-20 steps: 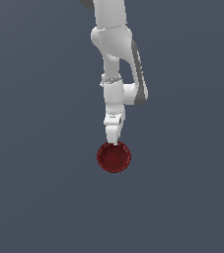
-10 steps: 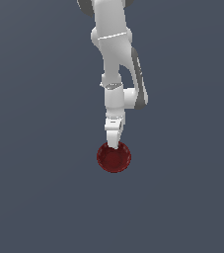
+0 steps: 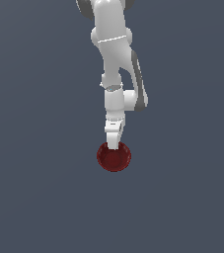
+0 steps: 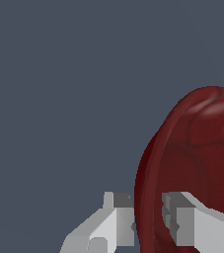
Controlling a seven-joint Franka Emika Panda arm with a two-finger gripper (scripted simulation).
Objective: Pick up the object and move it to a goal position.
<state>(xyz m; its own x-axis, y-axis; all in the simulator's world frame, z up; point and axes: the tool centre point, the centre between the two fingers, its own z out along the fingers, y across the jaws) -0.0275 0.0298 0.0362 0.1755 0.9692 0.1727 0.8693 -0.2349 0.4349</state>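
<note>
The object, a glossy dark red bowl (image 3: 114, 159), sits just below the white arm in the middle of the exterior view. My gripper (image 3: 113, 145) points down onto the bowl's far rim. In the wrist view the bowl (image 4: 202, 148) fills one side, and its rim runs between the two grey fingertips of my gripper (image 4: 148, 220). One finger (image 4: 117, 217) is outside the rim and the other finger (image 4: 182, 222) is inside the bowl, so the gripper is shut on the rim. Whether the bowl rests on the surface or hangs above it cannot be told.
A plain dark grey-blue surface (image 3: 39, 188) surrounds the bowl on every side. The white arm (image 3: 114, 59) rises above the bowl to the top of the exterior view. No other object shows.
The gripper has come down a little toward the bowl's rim and the wrist has shifted slightly. The bowl has not visibly moved.
</note>
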